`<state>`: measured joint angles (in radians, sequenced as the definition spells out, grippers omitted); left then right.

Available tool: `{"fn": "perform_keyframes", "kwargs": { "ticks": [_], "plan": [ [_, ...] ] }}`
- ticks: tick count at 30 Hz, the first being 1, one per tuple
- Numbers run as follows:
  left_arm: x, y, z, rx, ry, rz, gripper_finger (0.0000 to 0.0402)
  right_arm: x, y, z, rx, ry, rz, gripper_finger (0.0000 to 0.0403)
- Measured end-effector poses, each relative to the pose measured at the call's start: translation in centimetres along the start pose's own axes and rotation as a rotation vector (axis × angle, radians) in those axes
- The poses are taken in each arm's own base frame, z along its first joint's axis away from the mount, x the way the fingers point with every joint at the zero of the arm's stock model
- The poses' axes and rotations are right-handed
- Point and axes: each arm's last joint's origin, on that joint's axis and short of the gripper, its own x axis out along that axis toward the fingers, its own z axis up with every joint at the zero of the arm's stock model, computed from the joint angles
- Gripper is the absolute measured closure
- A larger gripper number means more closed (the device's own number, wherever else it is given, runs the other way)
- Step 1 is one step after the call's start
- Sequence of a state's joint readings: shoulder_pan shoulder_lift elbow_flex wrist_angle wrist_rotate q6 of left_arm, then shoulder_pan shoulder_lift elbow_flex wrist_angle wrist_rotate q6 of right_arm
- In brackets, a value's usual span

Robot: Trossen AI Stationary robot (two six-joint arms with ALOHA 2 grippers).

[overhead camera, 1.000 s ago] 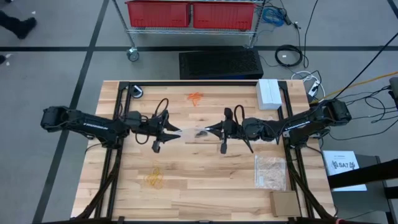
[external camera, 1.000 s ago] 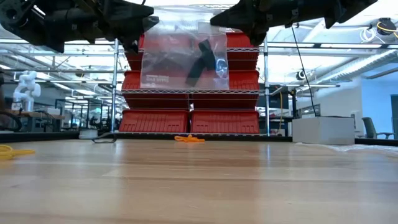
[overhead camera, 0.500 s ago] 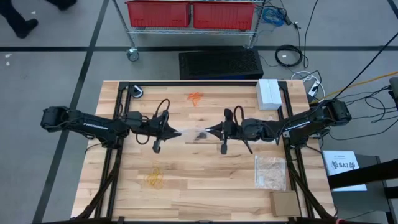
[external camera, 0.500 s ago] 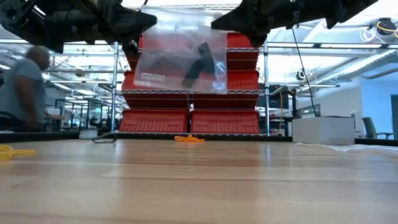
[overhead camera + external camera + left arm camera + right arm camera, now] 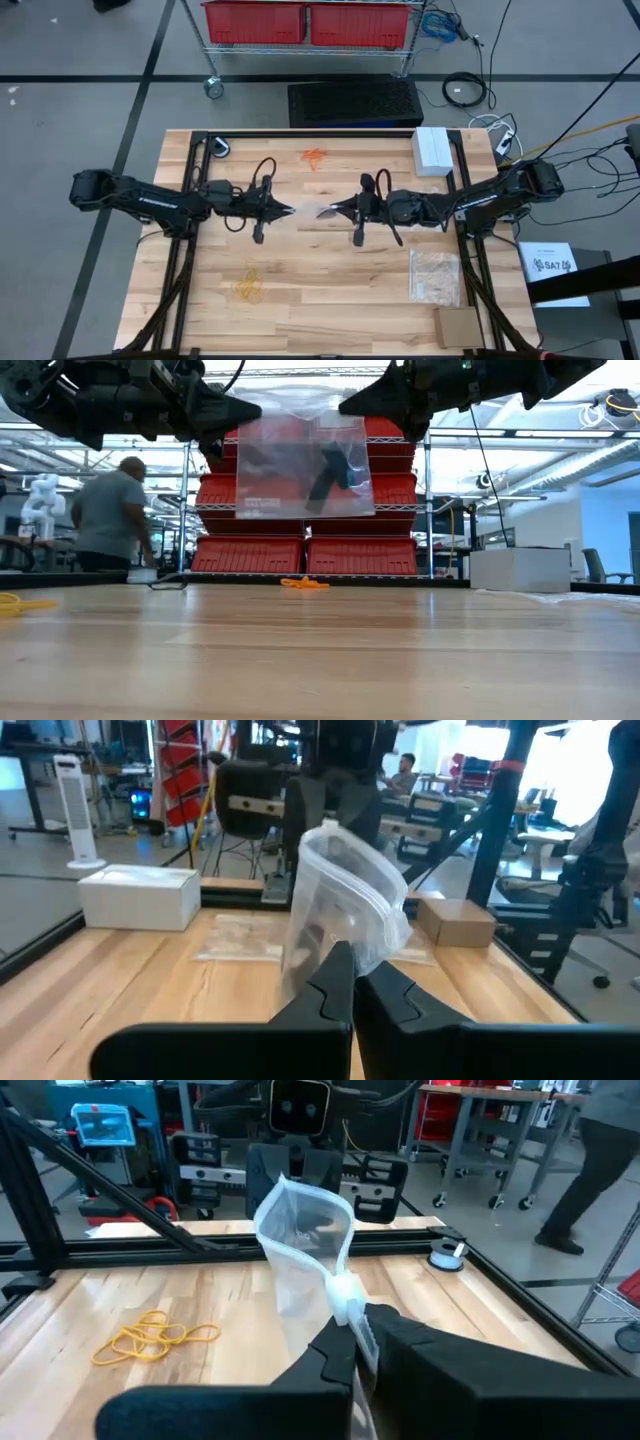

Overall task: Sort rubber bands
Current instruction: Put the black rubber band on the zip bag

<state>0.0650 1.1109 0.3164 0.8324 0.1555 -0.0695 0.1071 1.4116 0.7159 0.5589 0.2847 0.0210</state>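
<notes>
Rubber bands: the black cluster point(image 5: 328, 468) is seen inside a clear bag point(image 5: 304, 465) suspended above the surface point(image 5: 330, 290), gripped at its left edge by the left hand point(image 5: 281, 210) and at its right edge by the right hand point(image 5: 337, 210), both clenched. The orange cluster point(image 5: 314, 156) is seen far centre, the yellow cluster point(image 5: 247, 286) near left.

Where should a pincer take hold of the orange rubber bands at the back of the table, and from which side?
Both pincers are busy: left pincer and right pincer are shut on the clear bag, held up between them. Once one is free, it should probably come straight down on the middle of the orange rubber bands, where the loops bunch. They lie flat on the table, so a side approach offers no edge to catch.
</notes>
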Motion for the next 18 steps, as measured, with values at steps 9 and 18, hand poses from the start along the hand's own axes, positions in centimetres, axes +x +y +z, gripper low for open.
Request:
{"fn": "perform_keyframes", "kwargs": {
  "ticks": [9, 18],
  "plan": [
    [0.2, 0.0, 0.1, 0.001, -0.026, 0.001, 0.0401, 1.9, 0.4, 0.5, -0.019, 0.028, 0.021, 0.0403],
    [0.2, 0.0, 0.2, 0.004, -0.039, 0.0, 0.0401, 3.4, 0.7, 1.0, -0.05, 0.083, 0.01, 0.0402]
  ]
}}
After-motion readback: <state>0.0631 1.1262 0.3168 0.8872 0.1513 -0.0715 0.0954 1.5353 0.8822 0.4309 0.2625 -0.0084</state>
